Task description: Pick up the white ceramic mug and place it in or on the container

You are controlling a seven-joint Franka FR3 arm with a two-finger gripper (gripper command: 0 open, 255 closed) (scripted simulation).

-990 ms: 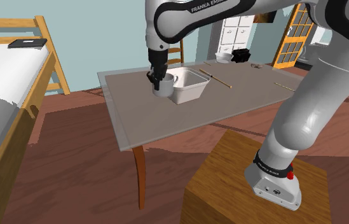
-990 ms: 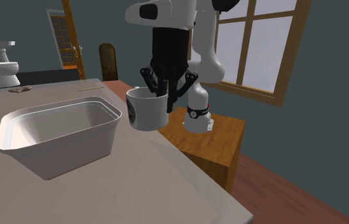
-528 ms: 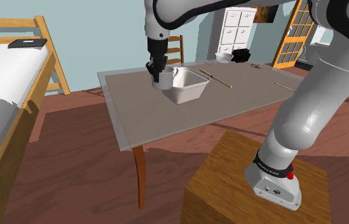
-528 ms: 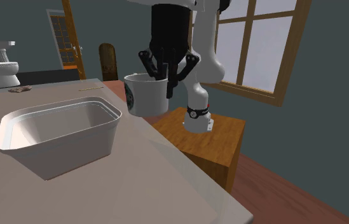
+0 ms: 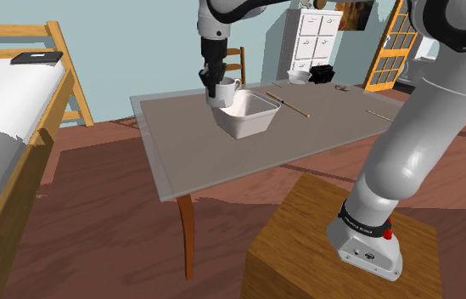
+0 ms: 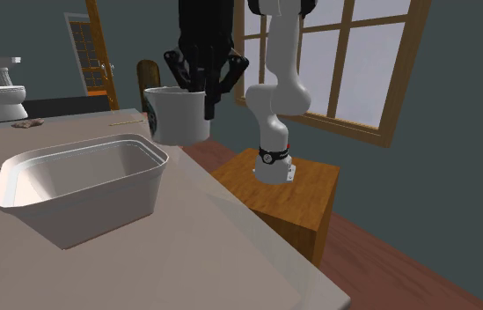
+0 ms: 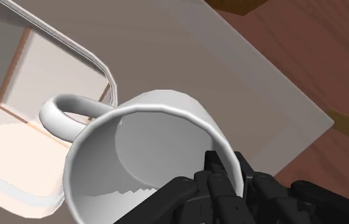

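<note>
The white mug (image 6: 178, 114) hangs in the air, with my black gripper (image 6: 202, 95) shut on its rim, one finger inside and one outside. It is above the table, at the near corner of the white rectangular container (image 6: 81, 189). In the shoulder view the mug (image 5: 225, 90) sits just over the container's (image 5: 245, 115) left rim, under my gripper (image 5: 214, 83). The wrist view has the mug (image 7: 147, 159) close up, its handle (image 7: 65, 114) over the container's corner (image 7: 46, 57), my gripper (image 7: 227, 181) clasping the mug's wall.
The grey table (image 5: 290, 140) carries a thin stick (image 5: 289, 104) behind the container, plus a small bowl (image 5: 298, 76) and dark object (image 5: 322, 75) at the far end. A bed (image 5: 6, 127) stands at the shoulder view's left. The wooden stand (image 5: 324, 246) is beside the table.
The gripper has lifted the mug higher and carried it toward the container, from beside its rim to over its corner. The container has not moved.
</note>
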